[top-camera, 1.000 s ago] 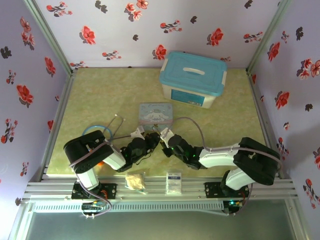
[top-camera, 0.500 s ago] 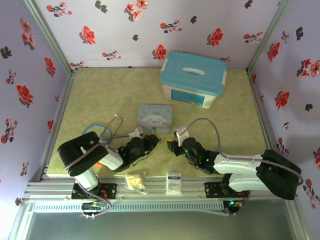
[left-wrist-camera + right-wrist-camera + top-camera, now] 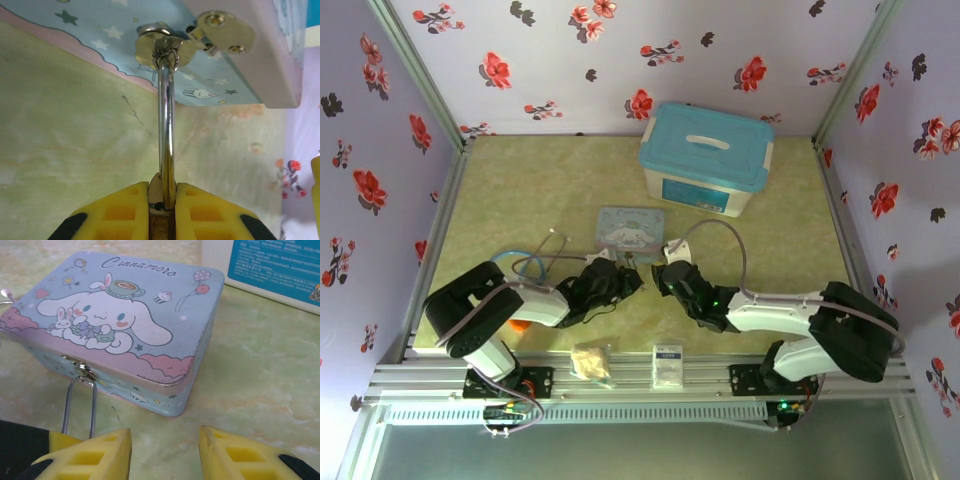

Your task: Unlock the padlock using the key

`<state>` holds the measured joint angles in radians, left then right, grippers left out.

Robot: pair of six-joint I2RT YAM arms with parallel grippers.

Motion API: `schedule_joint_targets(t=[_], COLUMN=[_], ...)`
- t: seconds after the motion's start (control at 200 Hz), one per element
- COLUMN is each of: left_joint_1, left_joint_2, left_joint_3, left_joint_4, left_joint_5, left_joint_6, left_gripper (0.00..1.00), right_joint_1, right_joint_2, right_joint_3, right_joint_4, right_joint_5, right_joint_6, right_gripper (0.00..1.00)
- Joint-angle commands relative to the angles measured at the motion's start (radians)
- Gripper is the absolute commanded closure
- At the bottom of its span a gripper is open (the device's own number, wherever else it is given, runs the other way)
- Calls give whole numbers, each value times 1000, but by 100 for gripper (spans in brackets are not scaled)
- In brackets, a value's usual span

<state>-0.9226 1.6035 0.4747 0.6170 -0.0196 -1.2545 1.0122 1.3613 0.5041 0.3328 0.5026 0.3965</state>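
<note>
My left fingers (image 3: pixel 125 207) clamp the padlock (image 3: pixel 167 125) hooked to the tin (image 3: pixel 125 325), which faces my parted, empty right fingers (image 3: pixel 95 455).

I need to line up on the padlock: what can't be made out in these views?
Left wrist view: padlock body and keyhole, hidden between the left end effector pads and cut off at the bottom edge.
Right wrist view: shackle ends, behind a right end effector pad.
Top view: key, too small to pick out.
</note>
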Motion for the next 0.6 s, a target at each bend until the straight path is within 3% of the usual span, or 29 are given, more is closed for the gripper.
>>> schedule_joint_targets(t=[0.0, 0.105, 0.595], left_joint_1=[21, 23, 36], left_joint_2=[-54, -59, 20], left_joint_3=[57, 136, 311], left_joint_4=[-250, -471, -861], left_joint_5=[-6, -39, -183], left_joint_6=[150, 266, 482], left_gripper=[100, 100, 96], right_joint_1=[-7, -7, -13], right_joint_2=[29, 40, 39], right_joint_3=[39, 50, 31], right_joint_4=[-32, -26, -50], right_joint_5=[57, 63, 74], right_joint_6=[43, 37, 62], right_gripper=[61, 61, 64])
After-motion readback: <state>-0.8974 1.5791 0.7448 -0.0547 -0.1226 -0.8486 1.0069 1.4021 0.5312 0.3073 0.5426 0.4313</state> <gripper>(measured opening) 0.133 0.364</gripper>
